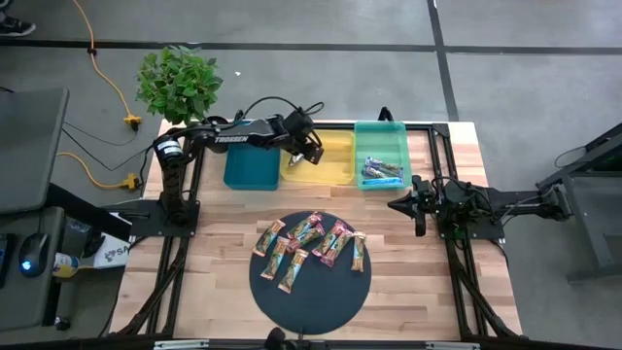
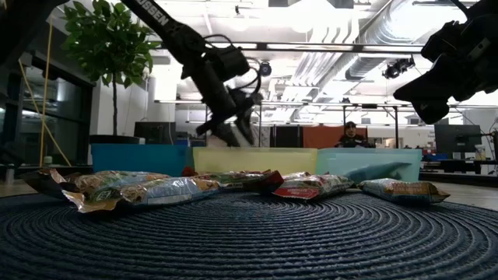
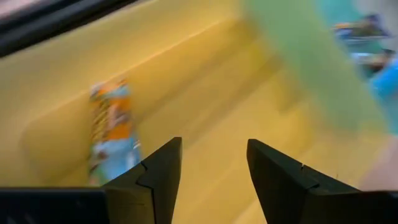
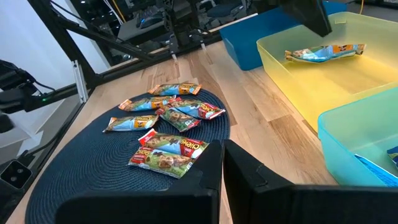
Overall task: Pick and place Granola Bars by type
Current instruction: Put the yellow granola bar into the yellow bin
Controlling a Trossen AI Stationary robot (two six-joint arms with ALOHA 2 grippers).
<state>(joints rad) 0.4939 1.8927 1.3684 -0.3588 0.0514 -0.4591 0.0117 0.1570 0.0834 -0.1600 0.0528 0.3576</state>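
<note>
left tool (image 1: 309, 151) over the yellow tray (image 1: 335, 170), fingers (image 3: 155, 180) parted and empty; an orange-and-blue bar (image 3: 112, 134) lies released on the tray floor beneath. right tool (image 1: 410, 205) clenched, empty, hovering above the worktop (image 1: 224, 209) beside the teal tray (image 1: 381, 131). the high view shows blue bars (image 1: 382, 172) in the teal tray and the remaining bars (image 1: 311, 243) scattered on the dark round mat (image 1: 311, 301). left arm reaches across the blue tray (image 1: 251, 170), wrist angled down.

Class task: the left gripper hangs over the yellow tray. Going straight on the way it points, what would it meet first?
Probably the yellow tray floor: the left gripper, open, points there beside the orange bar.
</note>
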